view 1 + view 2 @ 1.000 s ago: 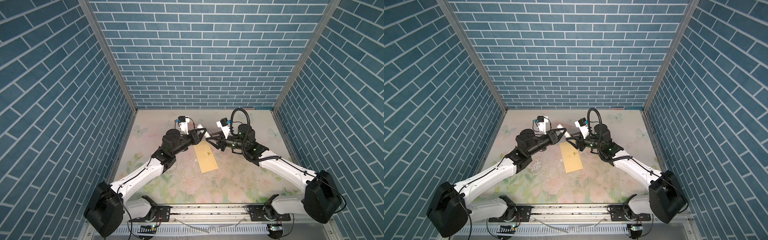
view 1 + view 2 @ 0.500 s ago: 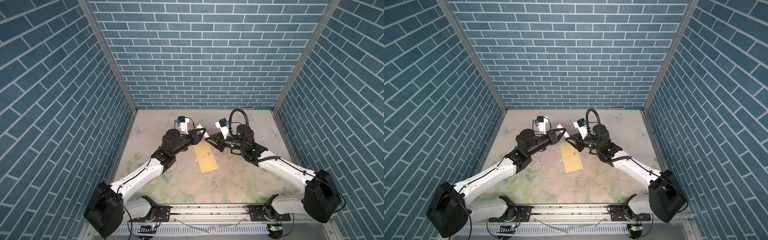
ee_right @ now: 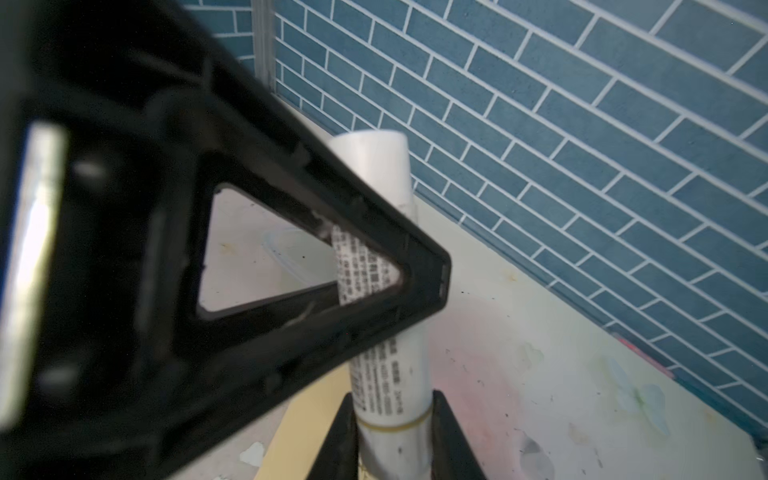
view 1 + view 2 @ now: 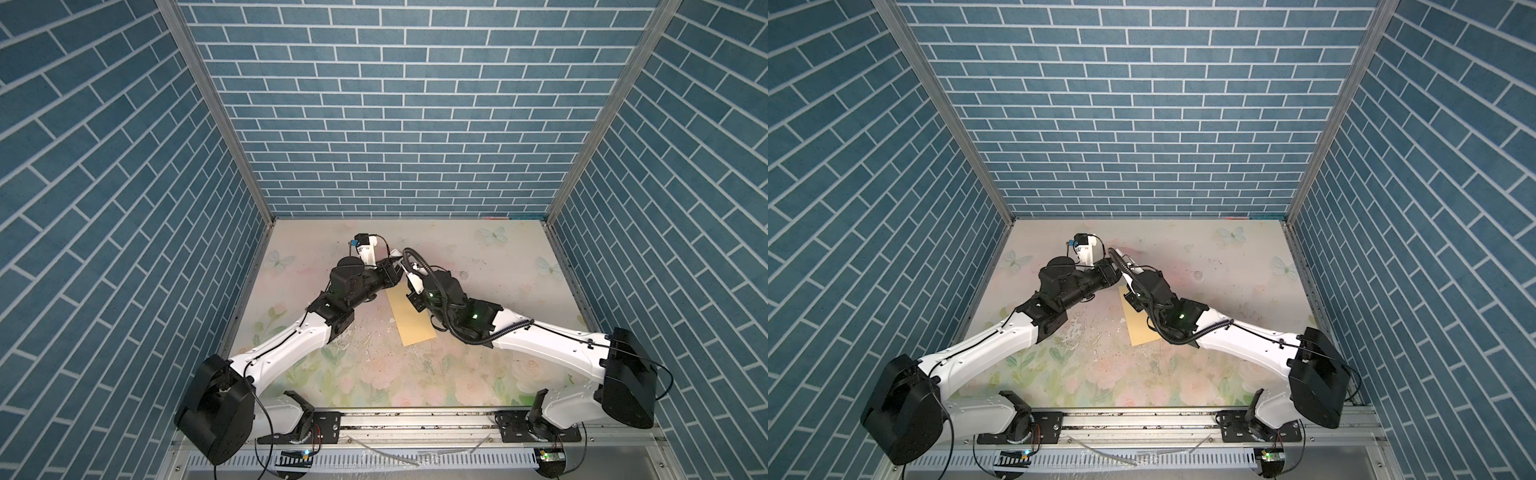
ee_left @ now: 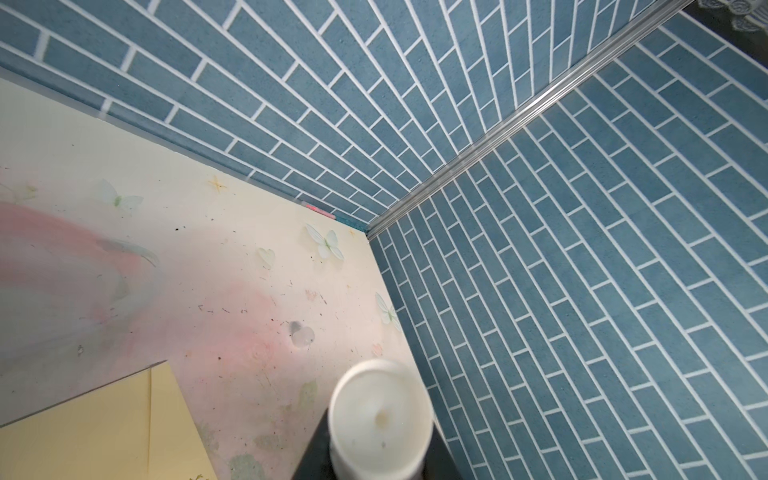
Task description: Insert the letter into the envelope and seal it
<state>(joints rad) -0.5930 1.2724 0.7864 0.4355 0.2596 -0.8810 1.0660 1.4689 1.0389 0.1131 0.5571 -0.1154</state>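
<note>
A plain mustard-yellow paper envelope (image 4: 411,322) (image 4: 1139,328) is lying flat mid-table on the pale floral-printed tabletop (image 4: 478,365). Over its far end the two arms are meeting. The left gripper (image 5: 376,455) is clamping a white cylindrical tube with a printed label (image 3: 376,166) (image 5: 380,415). The right gripper (image 3: 395,440) is pinching the same tube further along its length.

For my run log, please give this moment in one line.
left fingers: on tube | right fingers: on tube | envelope: on table
</note>
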